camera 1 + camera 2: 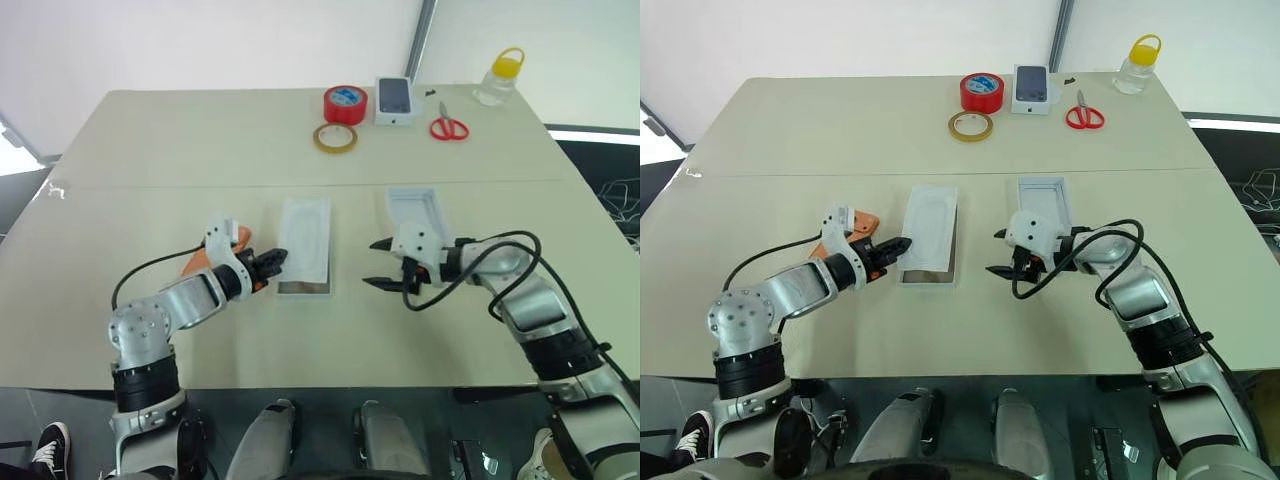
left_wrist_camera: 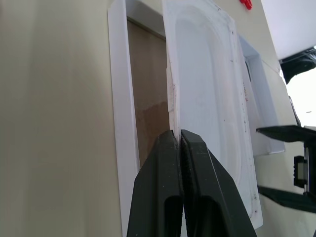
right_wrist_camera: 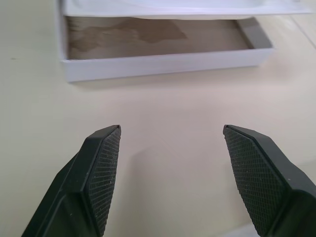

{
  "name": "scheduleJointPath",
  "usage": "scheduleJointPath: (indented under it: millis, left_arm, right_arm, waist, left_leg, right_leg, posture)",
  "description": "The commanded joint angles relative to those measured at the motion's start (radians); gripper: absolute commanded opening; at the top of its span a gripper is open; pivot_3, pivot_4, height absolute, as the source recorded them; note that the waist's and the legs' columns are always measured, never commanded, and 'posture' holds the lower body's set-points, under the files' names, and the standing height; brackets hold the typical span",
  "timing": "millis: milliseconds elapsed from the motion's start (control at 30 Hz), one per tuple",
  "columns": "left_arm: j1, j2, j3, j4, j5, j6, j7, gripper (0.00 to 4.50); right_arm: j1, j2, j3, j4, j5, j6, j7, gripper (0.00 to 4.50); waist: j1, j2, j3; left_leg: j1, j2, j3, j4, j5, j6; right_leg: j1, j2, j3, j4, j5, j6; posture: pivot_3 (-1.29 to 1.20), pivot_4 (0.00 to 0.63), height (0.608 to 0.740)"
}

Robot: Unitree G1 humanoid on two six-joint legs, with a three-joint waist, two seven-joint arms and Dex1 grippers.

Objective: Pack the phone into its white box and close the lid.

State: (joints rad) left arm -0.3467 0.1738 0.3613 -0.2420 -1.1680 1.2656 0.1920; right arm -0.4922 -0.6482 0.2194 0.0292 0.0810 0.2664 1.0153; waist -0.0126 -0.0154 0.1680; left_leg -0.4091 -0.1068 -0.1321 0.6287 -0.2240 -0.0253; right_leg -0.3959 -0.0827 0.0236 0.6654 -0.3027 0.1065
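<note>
Both pincers head the eye view's list: left pincer (image 1: 272, 264), pressed together at the white box (image 1: 304, 249); right pincer (image 1: 385, 264), spread, empty, beside the lid (image 1: 418, 209). Box lies long axis away from the robot, insert (image 1: 305, 235) atop. Phone (image 1: 205, 256): orange, behind the left wrist, nearer that arm.
Left wrist view: tips pinch the insert's edge over the brown floor.
Right wrist view: spread tips face the box's side wall across bare bench (image 3: 163, 133).
</note>
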Motion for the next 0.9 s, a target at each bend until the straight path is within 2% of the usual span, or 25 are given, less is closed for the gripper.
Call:
scheduleJointPath:
  millis: [33, 600, 700, 733, 800, 867, 900]
  left_arm:
    - [0.016, -0.005, -0.005, -0.055, -0.006, -0.033, 0.016, 0.00]
    - [0.038, 0.007, -0.046, -0.065, -0.012, -0.058, 0.019, 0.00]
    - [0.039, 0.016, -0.052, -0.067, -0.004, -0.059, 0.013, 0.93]
    - [0.040, 0.015, -0.052, -0.067, -0.004, -0.059, 0.016, 1.34]
    - [0.040, 0.016, -0.054, -0.068, -0.006, -0.063, 0.016, 2.50]
    - [0.039, 0.026, -0.062, -0.075, 0.001, -0.070, 0.005, 3.29]
    - [0.037, 0.029, -0.062, -0.077, -0.002, -0.071, 0.005, 3.29]
  right_arm:
    - [-0.032, 0.000, -0.033, 0.024, -0.010, -0.048, -0.024, 3.45]
    - [-0.089, 0.031, -0.026, 0.124, -0.027, -0.121, -0.055, 3.45]
    - [-0.088, 0.030, -0.028, 0.127, -0.031, -0.127, -0.056, 3.49]
    - [-0.087, 0.030, -0.028, 0.126, -0.032, -0.128, -0.056, 3.49]
    - [-0.087, 0.030, -0.029, 0.124, -0.032, -0.128, -0.056, 3.49]
    - [-0.091, 0.037, -0.033, 0.122, -0.024, -0.121, -0.055, 3.49]
    - [-0.093, 0.039, -0.033, 0.121, -0.024, -0.118, -0.057, 3.49]
  waist:
    - [0.002, 0.000, 0.000]
    - [0.002, 0.000, 0.000]
    - [0.001, 0.000, 0.000]
    - [0.001, 0.000, 0.000]
    - [0.001, 0.000, 0.000]
    - [0.001, 0.000, 0.000]
    - [0.001, 0.000, 0.000]
  left_leg:
    - [0.000, 0.000, 0.000, 0.000, 0.000, 0.000]
    - [0.000, 0.000, 0.000, 0.000, 0.000, 0.000]
    - [0.000, 0.000, 0.000, 0.000, 0.000, 0.000]
    - [0.000, 0.000, 0.000, 0.000, 0.000, 0.000]
    - [0.000, 0.000, 0.000, 0.000, 0.000, 0.000]
    - [0.000, 0.000, 0.000, 0.000, 0.000, 0.000]
    - [0.000, 0.000, 0.000, 0.000, 0.000, 0.000]
  right_leg:
    - [0.000, 0.000, 0.000, 0.000, 0.000, 0.000]
    - [0.000, 0.000, 0.000, 0.000, 0.000, 0.000]
    - [0.000, 0.000, 0.000, 0.000, 0.000, 0.000]
    - [0.000, 0.000, 0.000, 0.000, 0.000, 0.000]
    - [0.000, 0.000, 0.000, 0.000, 0.000, 0.000]
    - [0.001, 0.000, 0.000, 0.000, 0.000, 0.000]
    - [0.001, 0.000, 0.000, 0.000, 0.000, 0.000]
  posture:
    - [0.00, 0.150, 0.740]
    - [0.00, 0.150, 0.740]
    - [0.00, 0.150, 0.740]
    - [0.00, 0.150, 0.740]
    - [0.00, 0.150, 0.740]
    - [0.00, 0.150, 0.740]
    - [0.00, 0.150, 0.740]
